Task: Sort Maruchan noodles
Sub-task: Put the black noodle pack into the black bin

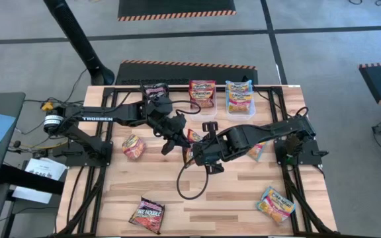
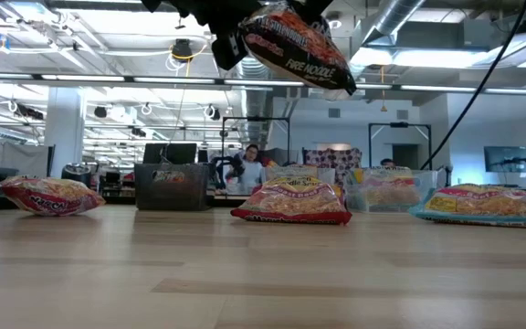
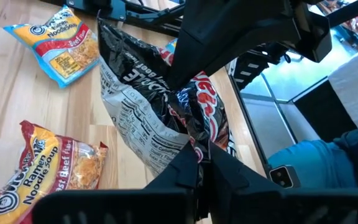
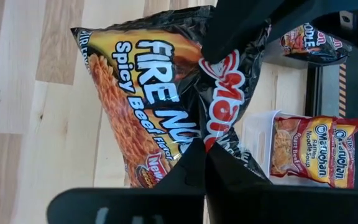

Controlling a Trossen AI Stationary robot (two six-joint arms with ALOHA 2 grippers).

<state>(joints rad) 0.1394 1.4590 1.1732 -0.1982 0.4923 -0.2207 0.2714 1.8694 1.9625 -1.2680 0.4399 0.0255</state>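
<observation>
A black Fire Noodle packet of Maruchan noodles (image 4: 148,106) hangs in the air over the middle of the table (image 1: 197,192), held at opposite ends by both grippers. My left gripper (image 3: 204,165) comes from the table's left and is shut on one end. My right gripper (image 4: 205,165) comes from the right, slanting down, and is shut on the other end. The low view shows the packet (image 2: 295,41) high above the tabletop. Other packets lie flat on the wood: a red one (image 1: 134,147), a black one (image 1: 147,215) and a light blue one (image 1: 276,203). My left gripper pinches the packet's crimped end (image 3: 188,134) between its two fingers, on the printed back side. The packet is lifted clear of the table and stretches away toward the other gripper. My right gripper pinches the opposite end of the packet (image 4: 213,134) between its two fingers, slanting down from the table's right side. The packet's front faces its camera, and the packet is clear of the table.
At the far edge stand bins holding packets: a black one (image 1: 156,90), a red one (image 1: 202,96) and a light blue one (image 1: 239,98). Another light blue packet (image 1: 256,152) lies under the right arm. The near middle of the table shows bare wood.
</observation>
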